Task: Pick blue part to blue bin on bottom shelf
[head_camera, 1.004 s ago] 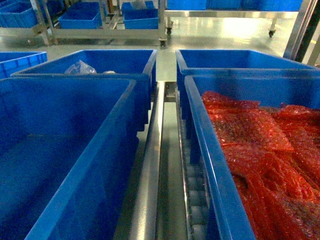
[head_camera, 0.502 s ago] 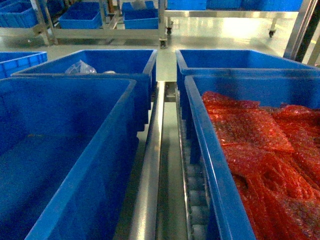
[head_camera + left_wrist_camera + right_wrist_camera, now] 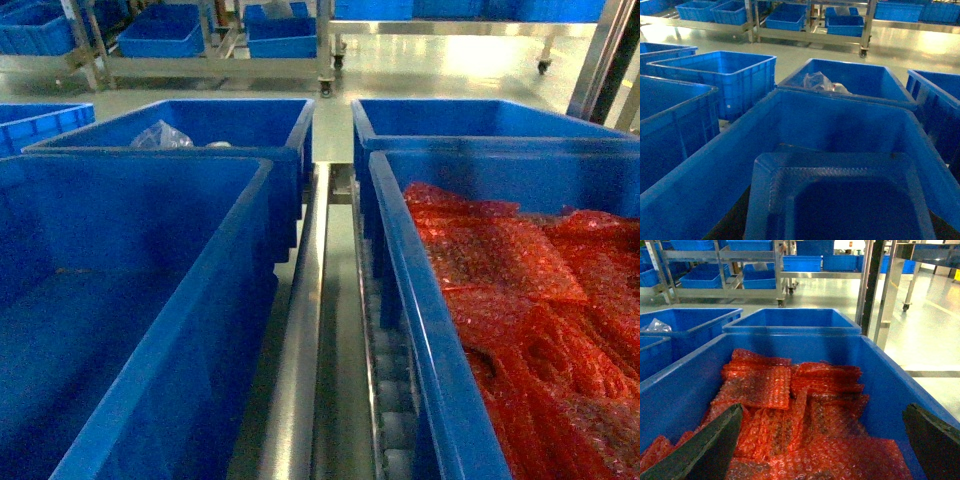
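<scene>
The blue bin (image 3: 120,300) (left) sits beside a crate of red packets (image 3: 790,410); right jaws spread wide, left unseen.

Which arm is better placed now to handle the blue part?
Left. Its wrist camera looks closely onto the blue part at the blue bin; the right gripper hangs open over red packets.

The blue bin (image 3: 120,300) sits left of a steel rail (image 3: 300,340); the right crate (image 3: 440,400) holds red, seemingly bubble-wrap, packets (image 3: 520,300).

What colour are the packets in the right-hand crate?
Red, with a bubbly, crinkled texture. The packets show best in the right wrist view, filling the crate.
</scene>
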Tool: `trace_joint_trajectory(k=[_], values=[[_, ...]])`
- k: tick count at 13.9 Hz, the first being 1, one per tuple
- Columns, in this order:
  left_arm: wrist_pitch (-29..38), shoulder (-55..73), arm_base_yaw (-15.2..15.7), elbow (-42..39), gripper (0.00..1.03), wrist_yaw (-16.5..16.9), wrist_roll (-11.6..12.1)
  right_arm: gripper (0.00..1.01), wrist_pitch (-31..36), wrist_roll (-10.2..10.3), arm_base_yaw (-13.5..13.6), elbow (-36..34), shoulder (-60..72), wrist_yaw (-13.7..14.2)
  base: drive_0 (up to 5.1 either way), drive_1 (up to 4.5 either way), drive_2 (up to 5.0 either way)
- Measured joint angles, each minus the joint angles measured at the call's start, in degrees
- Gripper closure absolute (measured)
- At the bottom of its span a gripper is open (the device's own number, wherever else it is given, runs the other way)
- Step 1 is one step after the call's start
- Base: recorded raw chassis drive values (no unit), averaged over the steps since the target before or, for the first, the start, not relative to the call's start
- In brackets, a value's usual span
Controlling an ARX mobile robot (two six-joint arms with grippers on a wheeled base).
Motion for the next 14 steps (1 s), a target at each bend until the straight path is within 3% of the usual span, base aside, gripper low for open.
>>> trace_joint_trajectory(k=[8, 9, 10, 11, 13, 14], values=[[0.00, 0.00, 0.00, 0.00, 0.60, 0.00, 0.00, 0.03, 0.00, 0.00, 0.00, 0.00, 0.00, 0.00, 0.0, 0.00, 0.0], [-6.56, 1.40, -0.96, 1.75, 0.60, -2.29, -0.90, 0.03, 0.00, 0.00, 0.00, 0.00, 0.00, 0.00, 0.0, 0.00, 0.0], [-7.52, 3.65, -1.38, 2.40, 0.60, -2.54, -1.27, 0.03, 0.00, 0.00, 0.00, 0.00, 0.00, -0.02, 0.0, 0.00, 0.0], [-4.74, 5.86, 0.44, 2.56, 0.60, 0.63, -1.38, 0.03, 0.00, 0.00, 0.00, 0.00, 0.00, 0.00, 0.0, 0.00, 0.0], [4.79, 17.07, 11.58, 4.44, 0.60, 12.00, -2.75, 0.03, 0.02, 0.00, 0.00, 0.00, 0.00, -0.02, 0.0, 0.00, 0.0], [10.97, 24.59, 15.50, 6.29, 0.60, 18.45, -3.54, 0.03, 0.00, 0.00, 0.00, 0.00, 0.00, 0.00, 0.0, 0.00, 0.0]])
